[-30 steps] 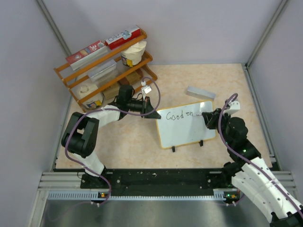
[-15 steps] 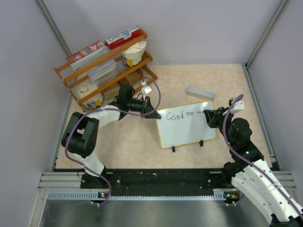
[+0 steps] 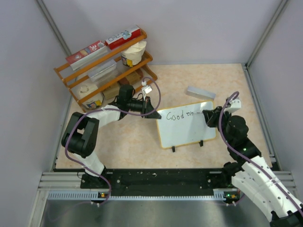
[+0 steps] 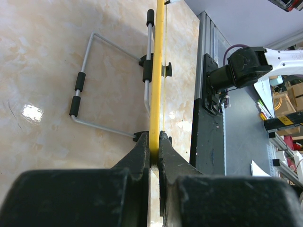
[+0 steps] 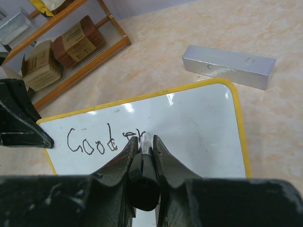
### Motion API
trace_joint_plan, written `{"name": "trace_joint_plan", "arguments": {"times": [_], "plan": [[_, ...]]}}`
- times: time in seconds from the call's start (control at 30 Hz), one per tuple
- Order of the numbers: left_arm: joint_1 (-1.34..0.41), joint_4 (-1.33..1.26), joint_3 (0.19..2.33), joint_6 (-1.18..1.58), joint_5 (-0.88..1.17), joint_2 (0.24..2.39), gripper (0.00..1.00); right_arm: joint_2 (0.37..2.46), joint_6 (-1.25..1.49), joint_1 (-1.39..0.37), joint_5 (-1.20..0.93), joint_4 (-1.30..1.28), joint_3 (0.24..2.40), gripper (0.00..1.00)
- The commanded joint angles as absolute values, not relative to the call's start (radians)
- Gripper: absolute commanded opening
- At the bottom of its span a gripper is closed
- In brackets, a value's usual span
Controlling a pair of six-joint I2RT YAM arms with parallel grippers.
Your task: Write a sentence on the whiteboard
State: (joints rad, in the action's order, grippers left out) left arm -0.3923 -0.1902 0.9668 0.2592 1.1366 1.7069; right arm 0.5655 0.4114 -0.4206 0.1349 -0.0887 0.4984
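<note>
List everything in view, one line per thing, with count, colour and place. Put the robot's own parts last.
whiteboard: one, white with a yellow-tan frame, propped at mid table
sentence: one line, black, "Good on" along the whiteboard's top
marker: one, black, tip on the whiteboard after the lettering
grey block: one, silvery grey, lying just beyond the whiteboard
rack: one, orange, far left corner
boxes and tubs: several, mixed colours, on the rack
table: one, beige marbled
left gripper: one, black, shut on the whiteboard's left edge
right gripper: one, black, shut on the marker
</note>
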Motion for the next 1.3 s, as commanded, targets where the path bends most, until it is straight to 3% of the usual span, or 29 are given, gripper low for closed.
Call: {"name": "trace_joint_plan", "arguments": {"times": [0.0,1.27], "plan": [[-0.436,-0.126,0.951,0.15,1.146,1.736,0.0,0.569,0.403,-0.411,0.146,-0.04,0.497,0.0],[-0.437,-0.121,0.954,0.149,1.146,1.74,0.0,0.549,0.426,-0.388,0.212,-0.072,0.509,0.0]]}}
